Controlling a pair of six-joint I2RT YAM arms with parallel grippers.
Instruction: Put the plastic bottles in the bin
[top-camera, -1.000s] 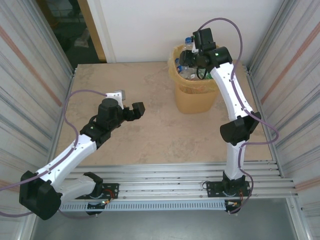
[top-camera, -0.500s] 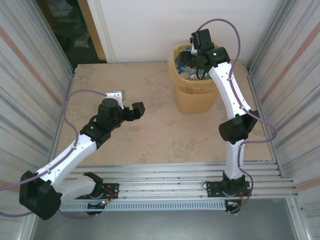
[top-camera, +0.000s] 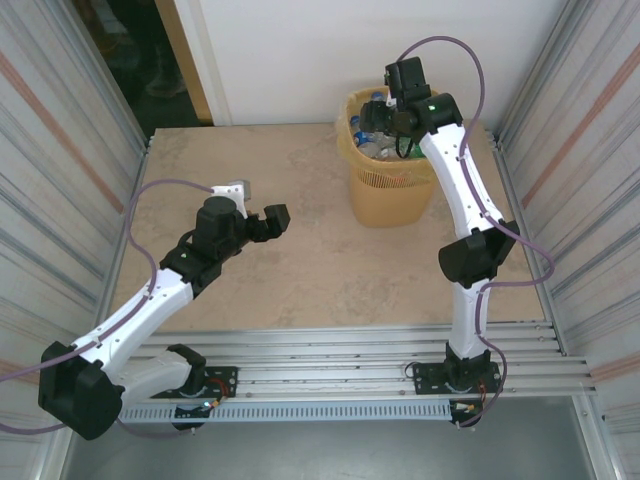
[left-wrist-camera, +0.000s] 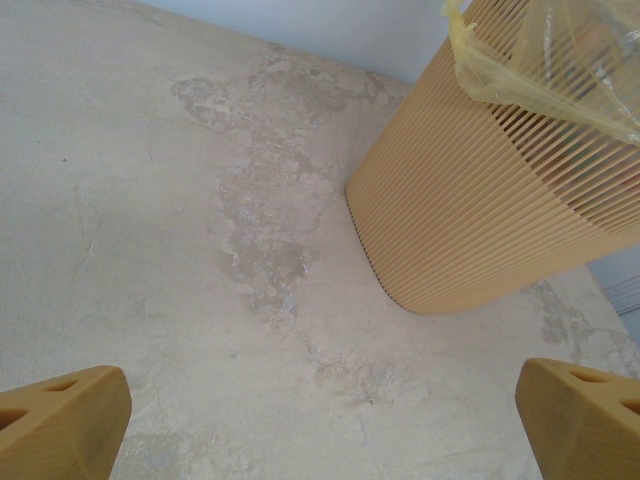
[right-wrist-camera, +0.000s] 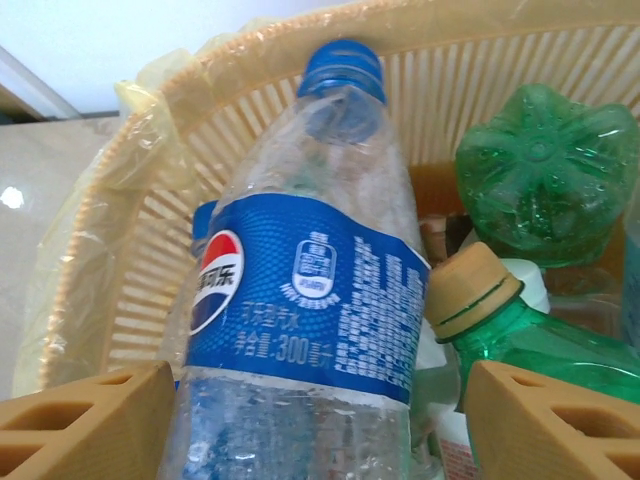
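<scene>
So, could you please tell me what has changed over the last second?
The right tool edged slightly left over the bin and spread its fingers, letting go of the blue-labelled clear bottle, which now rests inside. The left tool, open above the table, stayed put.

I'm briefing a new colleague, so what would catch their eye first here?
The yellow bin at the far right of the table, stuffed with bottles. The right hand hangs open over its mouth, a blue-labelled clear bottle between its fingers. The left hand is open over the table.
</scene>
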